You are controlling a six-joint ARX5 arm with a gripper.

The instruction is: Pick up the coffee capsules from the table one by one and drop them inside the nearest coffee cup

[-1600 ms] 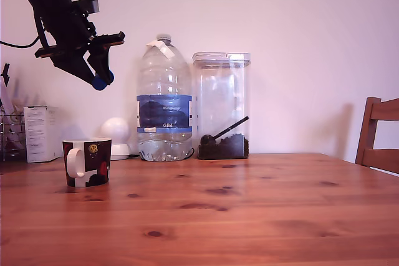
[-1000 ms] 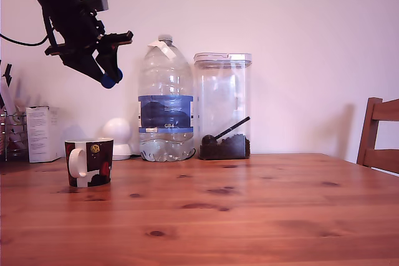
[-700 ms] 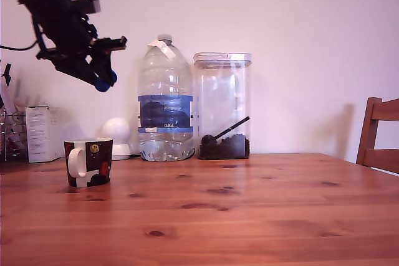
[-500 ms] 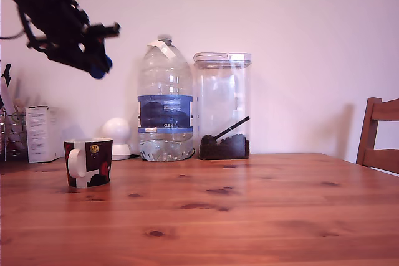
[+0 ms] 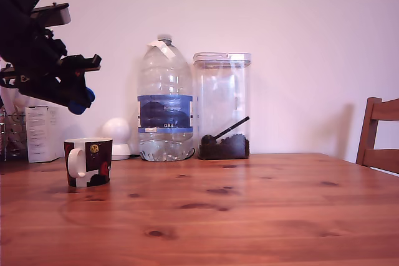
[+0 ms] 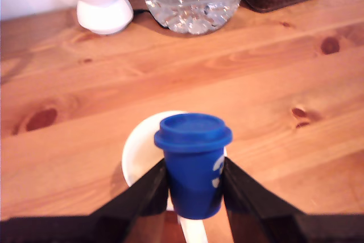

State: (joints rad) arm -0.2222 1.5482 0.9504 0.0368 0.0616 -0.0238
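My gripper [image 5: 81, 99] hangs above the dark coffee cup [image 5: 88, 162], which stands on the wooden table [image 5: 249, 216] at the exterior view's left. It is shut on a bright blue coffee capsule [image 5: 81, 99]. In the wrist view the capsule [image 6: 193, 163] sits squeezed between my two black fingers [image 6: 142, 194], directly over the cup's white interior [image 6: 136, 155]. The cup has a white handle, a gold emblem and red and white patches. No other capsule shows on the table.
Behind the cup stand a white round lamp-like object [image 5: 116, 136], a large water bottle [image 5: 164, 107] and a clear container of coffee beans with a scoop [image 5: 222, 105]. A white box [image 5: 41, 133] is at the far left, a wooden chair [image 5: 378, 135] at the right.
My arm has swung left and down with the blue capsule, from high beside the bottle to just over the cup. The cup has not moved.
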